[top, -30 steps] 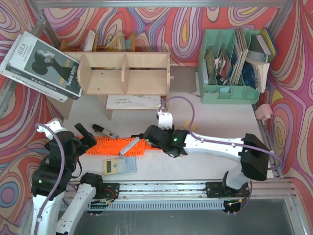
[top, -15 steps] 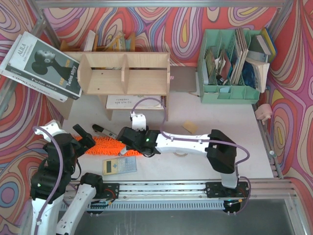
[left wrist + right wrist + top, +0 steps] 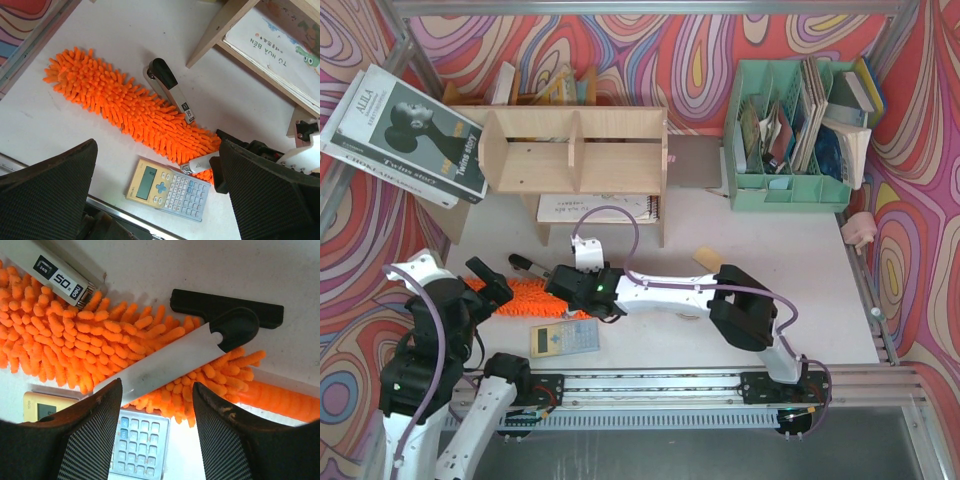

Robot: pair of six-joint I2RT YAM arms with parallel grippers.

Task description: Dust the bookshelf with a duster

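Note:
The bookshelf [image 3: 575, 150] stands at the back left of the table. The orange fluffy duster [image 3: 520, 298] lies flat on the table in front of it; it also shows in the left wrist view [image 3: 130, 110] and the right wrist view [image 3: 65, 340]. A white flat tool with a black end [image 3: 170, 360] lies across the duster's head. The thin orange handle [image 3: 285, 400] runs off to the right. My right gripper [image 3: 157, 425] is open and empty just above the head's handle end [image 3: 563, 285]. My left gripper [image 3: 157, 172] is open and empty, above the duster's other end [image 3: 488, 283].
A stapler [image 3: 167, 89] lies against the duster's far side. A calculator [image 3: 170, 187] lies on its near side. A notebook [image 3: 595, 208] sits under the shelf. A book stack [image 3: 405, 135] stands at the left, a mint-green organizer [image 3: 790, 130] at the back right.
My right arm has swept left across the table, its gripper moving from the duster's handle end to over the fluffy head. The left arm has barely moved. The duster lies where it was.

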